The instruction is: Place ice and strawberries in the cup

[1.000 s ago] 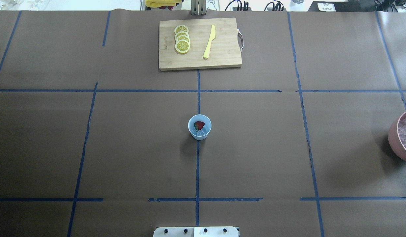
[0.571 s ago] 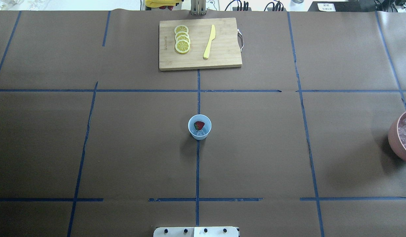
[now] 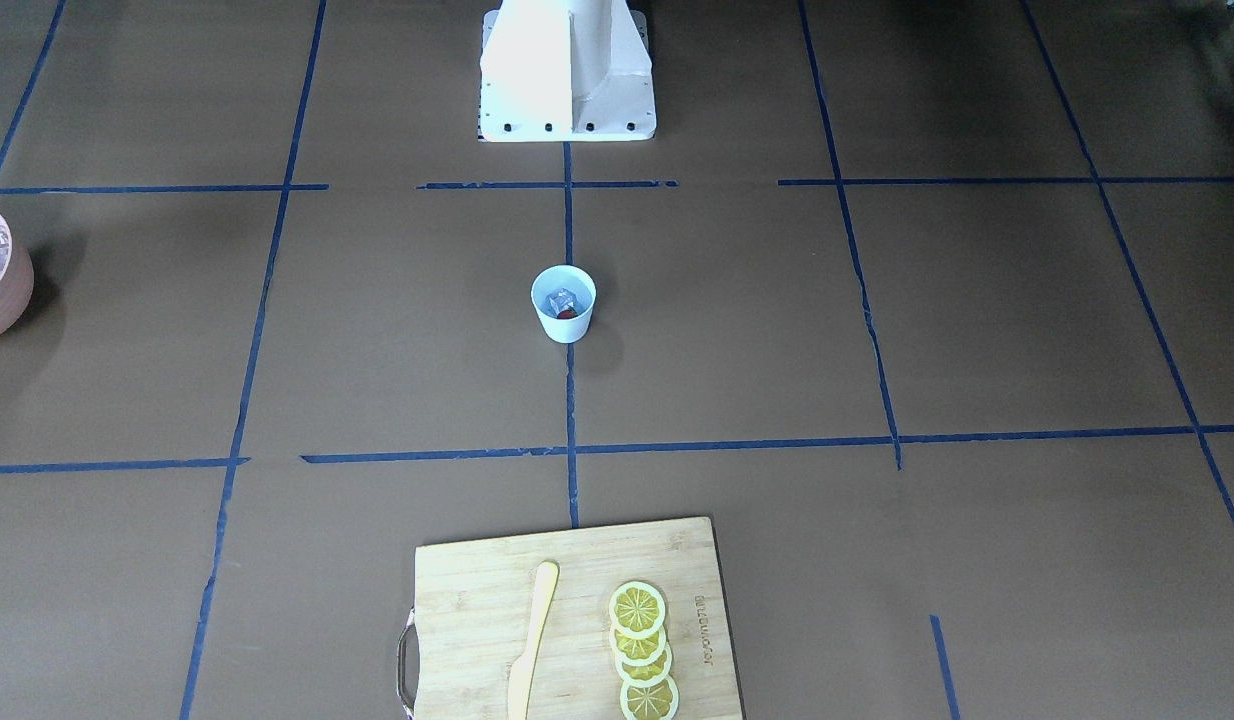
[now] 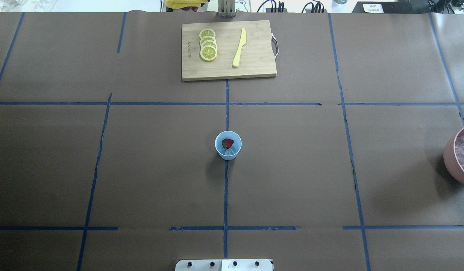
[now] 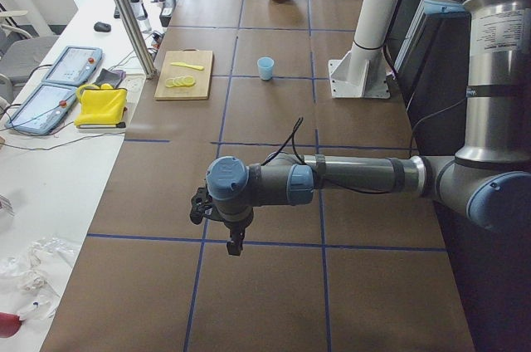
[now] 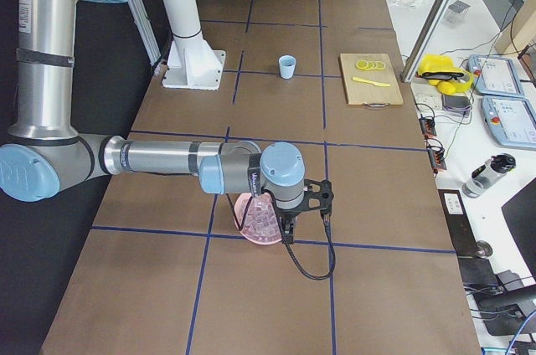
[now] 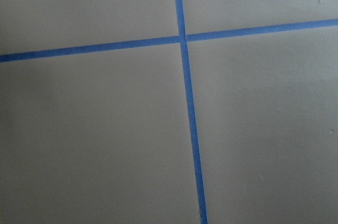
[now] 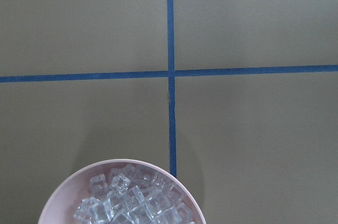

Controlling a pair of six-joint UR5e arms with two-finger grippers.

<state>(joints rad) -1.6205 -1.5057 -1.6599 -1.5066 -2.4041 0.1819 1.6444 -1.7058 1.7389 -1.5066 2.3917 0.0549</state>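
The pink bowl [image 4: 451, 156] at the cup's [image 4: 228, 145] three o'clock could be knocked by the right gripper [image 6: 287, 229] hanging near it; its spread, like the left gripper's, cannot be told.

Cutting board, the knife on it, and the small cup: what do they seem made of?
The rectangular light-brown cutting board looks like matte bamboo or wood: strip grain shows. The pale yellow knife is probably plastic: one uniform colour, no metallic glint. The small pale blue tapered cup looks like smooth plastic, though paper cannot be ruled out.
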